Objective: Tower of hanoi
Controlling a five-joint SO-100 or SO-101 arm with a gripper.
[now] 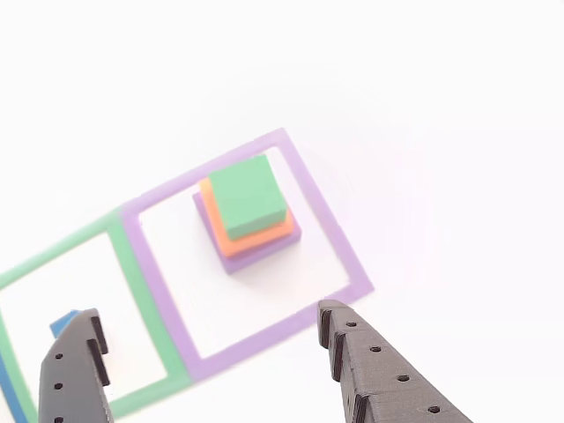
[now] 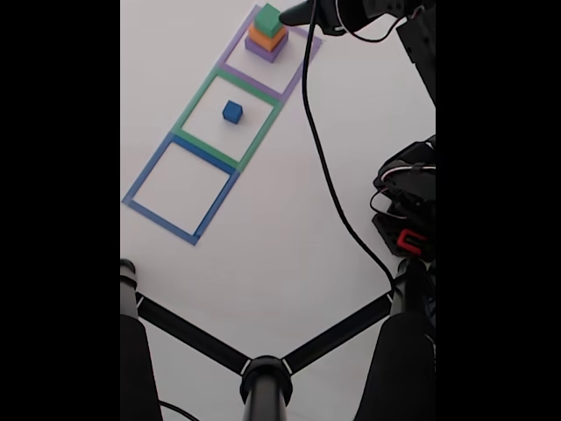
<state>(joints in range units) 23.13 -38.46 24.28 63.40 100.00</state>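
Looking down past our gripper (image 1: 207,344) in the other view, we see its two dark fingers spread wide apart with nothing between them; one fingertip (image 1: 86,330) sits low at the left, the other (image 1: 339,330) low at the right. Between and beyond them lies the white table (image 1: 441,132).

Just ahead of the fingers sits the stack: the green block (image 1: 248,196) on top, the orange block (image 1: 256,236) under it and the purple block (image 1: 264,251) at the bottom. All three rest squarely on one another, each lower one showing as a thin rim. The stack stands inside the purple outline (image 1: 339,233), nearer its far side. Beside it, sharing an edge, is the green outline (image 1: 132,264), and behind the left fingertip we catch a corner of the blue block (image 1: 62,324).

In the fixed view the arm reaches in from the upper right, its gripper (image 2: 294,16) just beside the stack's top. The blue block (image 2: 232,111) sits alone inside the green outline (image 2: 188,110), well apart from the stack. Farther along the row is the blue outline (image 2: 145,180). A black cable (image 2: 329,175) trails across the table, and a dark stand (image 2: 263,377) crosses the bottom.
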